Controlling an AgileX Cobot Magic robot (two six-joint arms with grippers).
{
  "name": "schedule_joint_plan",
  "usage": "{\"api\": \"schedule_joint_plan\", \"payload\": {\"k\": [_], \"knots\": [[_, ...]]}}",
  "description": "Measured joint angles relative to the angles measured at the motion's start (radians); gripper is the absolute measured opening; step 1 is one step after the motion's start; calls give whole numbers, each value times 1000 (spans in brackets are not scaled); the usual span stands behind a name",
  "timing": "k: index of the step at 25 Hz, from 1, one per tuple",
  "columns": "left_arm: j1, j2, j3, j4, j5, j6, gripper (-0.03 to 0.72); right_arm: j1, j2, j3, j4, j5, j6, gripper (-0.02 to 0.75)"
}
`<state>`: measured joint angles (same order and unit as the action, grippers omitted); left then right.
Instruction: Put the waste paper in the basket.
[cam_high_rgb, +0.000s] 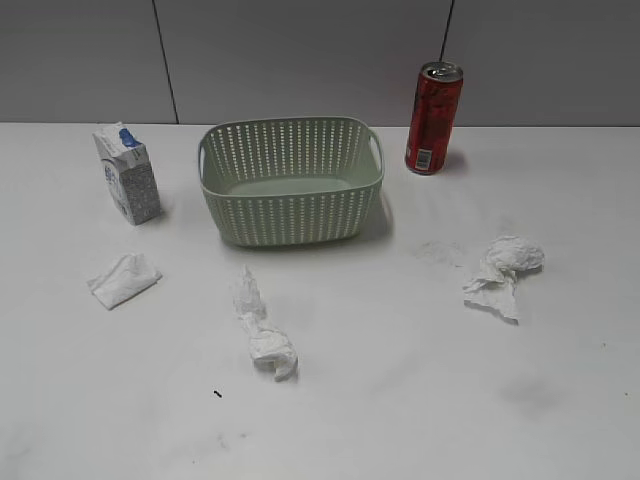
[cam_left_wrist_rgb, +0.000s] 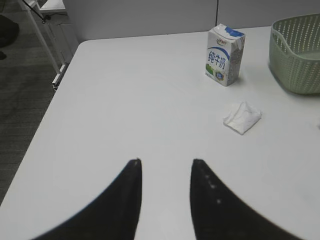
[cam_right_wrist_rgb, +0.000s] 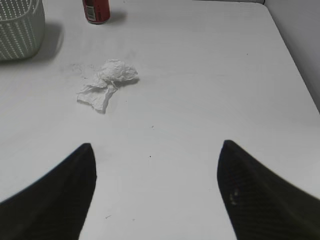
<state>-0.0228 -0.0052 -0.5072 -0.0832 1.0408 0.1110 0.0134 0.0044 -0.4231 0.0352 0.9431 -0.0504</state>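
Note:
Three white wads of waste paper lie on the white table: one at the left (cam_high_rgb: 123, 279), one in the middle front (cam_high_rgb: 263, 331), one at the right (cam_high_rgb: 505, 271). The pale green basket (cam_high_rgb: 291, 210) stands behind them, nothing visible inside. My left gripper (cam_left_wrist_rgb: 165, 162) is open and empty over bare table, with the left wad (cam_left_wrist_rgb: 242, 117) ahead to its right. My right gripper (cam_right_wrist_rgb: 157, 146) is wide open and empty, with the right wad (cam_right_wrist_rgb: 107, 82) ahead to its left. Neither gripper shows in the exterior view.
A speckled carton with a blue mark (cam_high_rgb: 127, 173) stands left of the basket and shows in the left wrist view (cam_left_wrist_rgb: 225, 55). A red can (cam_high_rgb: 433, 118) stands right of the basket. The table's left edge (cam_left_wrist_rgb: 45, 120) and right edge (cam_right_wrist_rgb: 295, 55) are near.

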Motion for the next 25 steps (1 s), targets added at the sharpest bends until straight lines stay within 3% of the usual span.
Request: {"api": "schedule_joint_plan", "payload": {"k": [25], "knots": [[0, 0, 0, -1, 0, 0, 238, 0, 0, 0, -1, 0, 0, 571]]}}
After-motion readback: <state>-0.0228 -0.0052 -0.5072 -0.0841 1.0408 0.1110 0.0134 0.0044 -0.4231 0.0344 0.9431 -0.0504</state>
